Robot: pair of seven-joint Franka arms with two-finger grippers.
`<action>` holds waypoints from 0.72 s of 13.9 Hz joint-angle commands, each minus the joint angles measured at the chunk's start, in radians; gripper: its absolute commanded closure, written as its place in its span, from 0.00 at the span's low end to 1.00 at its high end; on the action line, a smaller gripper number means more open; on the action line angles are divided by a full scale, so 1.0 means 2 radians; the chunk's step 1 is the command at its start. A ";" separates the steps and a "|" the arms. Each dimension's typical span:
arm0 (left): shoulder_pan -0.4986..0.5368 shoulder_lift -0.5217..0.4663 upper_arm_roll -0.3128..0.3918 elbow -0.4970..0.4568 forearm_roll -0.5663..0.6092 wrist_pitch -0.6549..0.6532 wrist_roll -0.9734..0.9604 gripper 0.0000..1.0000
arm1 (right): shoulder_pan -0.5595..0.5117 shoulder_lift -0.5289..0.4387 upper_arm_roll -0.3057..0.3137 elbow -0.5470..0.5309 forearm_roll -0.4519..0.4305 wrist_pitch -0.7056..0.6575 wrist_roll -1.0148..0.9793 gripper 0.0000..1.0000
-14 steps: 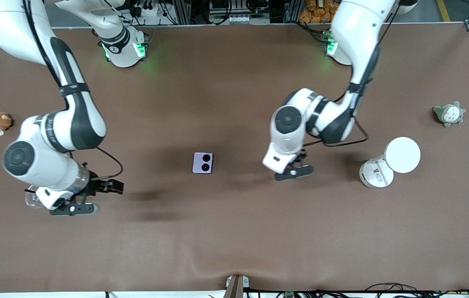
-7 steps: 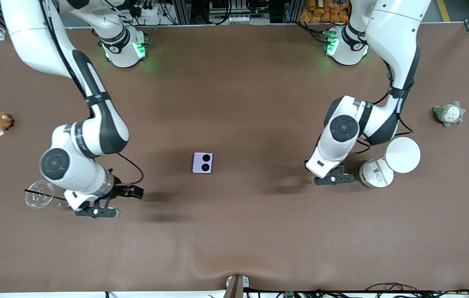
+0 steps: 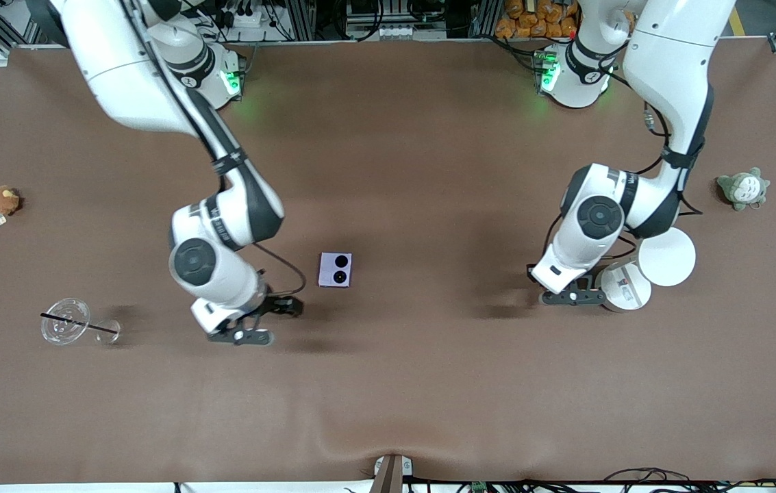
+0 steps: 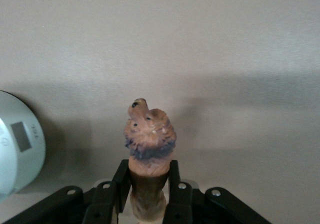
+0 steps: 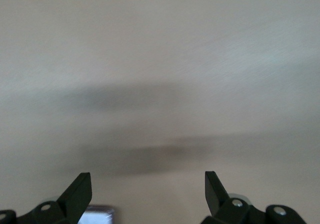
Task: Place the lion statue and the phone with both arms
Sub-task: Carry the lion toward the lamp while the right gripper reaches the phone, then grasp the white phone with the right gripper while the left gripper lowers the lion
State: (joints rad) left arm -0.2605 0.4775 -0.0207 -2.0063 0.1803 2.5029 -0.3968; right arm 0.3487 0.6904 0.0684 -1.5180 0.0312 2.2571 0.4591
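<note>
The pale lavender phone, folded, lies flat near the table's middle with its two black camera circles up; one corner of the phone shows in the right wrist view. My right gripper is open over bare table just beside the phone, toward the right arm's end, with nothing between its fingers. My left gripper is shut on the lion statue, whose orange-brown head and dark mane stick out past the fingertips. In the front view the left hand hides the lion.
A white round container stands right beside the left gripper, its lid next to it. A grey-white plush sits toward the left arm's end. A brown plush and a tipped clear cup lie toward the right arm's end.
The right arm has swung from over the clear cup to beside the phone, gripper still open. The left arm has carried the lion from mid-table to beside the white container.
</note>
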 commanded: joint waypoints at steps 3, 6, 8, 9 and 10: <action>0.005 -0.012 -0.005 -0.019 0.012 0.023 0.004 1.00 | 0.056 0.009 -0.004 -0.003 0.003 -0.002 0.067 0.00; 0.018 -0.008 -0.005 -0.019 0.013 0.026 0.021 1.00 | 0.070 0.029 -0.004 -0.003 -0.004 0.000 0.079 0.00; 0.034 -0.007 -0.006 -0.019 0.013 0.029 0.049 1.00 | 0.080 0.043 -0.004 -0.003 -0.006 0.004 0.079 0.00; 0.037 -0.003 -0.006 -0.020 0.013 0.037 0.051 1.00 | 0.091 0.047 -0.007 -0.003 -0.006 0.004 0.081 0.00; 0.037 0.004 -0.006 -0.021 0.013 0.045 0.052 1.00 | 0.095 0.051 -0.008 -0.003 -0.006 0.004 0.089 0.00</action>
State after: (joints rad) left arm -0.2035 0.4781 -0.0234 -2.0278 0.1804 2.5473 -0.3011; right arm 0.5060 0.7745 0.0667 -1.5346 0.0294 2.2631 0.6017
